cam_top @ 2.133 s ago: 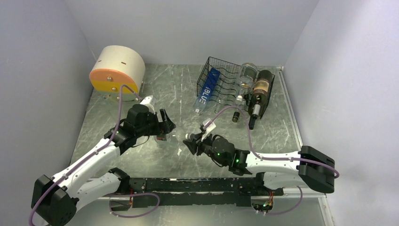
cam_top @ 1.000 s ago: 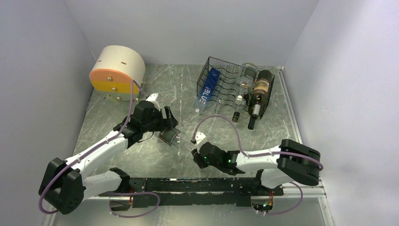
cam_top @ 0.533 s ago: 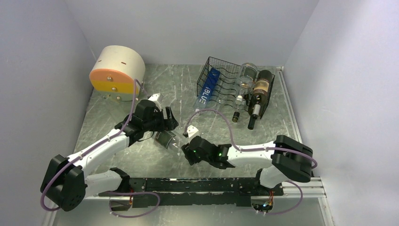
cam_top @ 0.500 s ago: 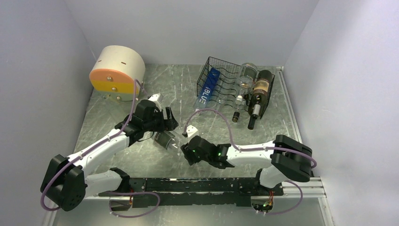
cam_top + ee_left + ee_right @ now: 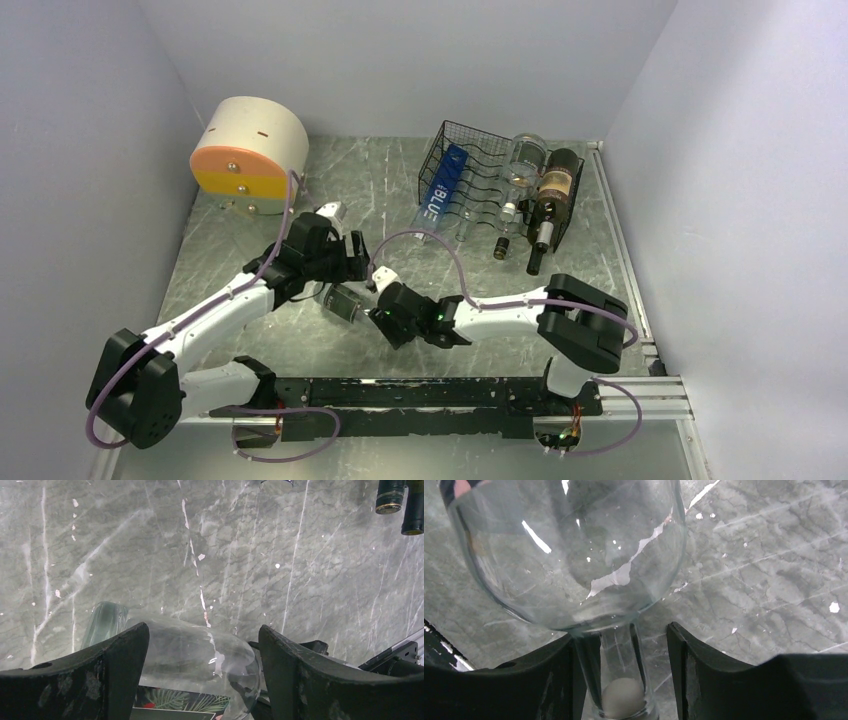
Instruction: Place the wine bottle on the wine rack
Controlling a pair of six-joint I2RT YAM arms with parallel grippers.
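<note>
Left claw (image 5: 202, 635) is open by the wine bottle's body, mid-surface (image 5: 300, 200), well apart from the wine rack (image 5: 470, 180). Right claw (image 5: 621, 645) straddles the neck (image 5: 616, 655), unclenched. Smooth rigid glass, probably slippery and breakable. I'd grip the neck firmly.

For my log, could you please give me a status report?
Left gripper open by clear bottle. Right gripper open around its neck. Wine rack beyond, purple cable arching between.
</note>
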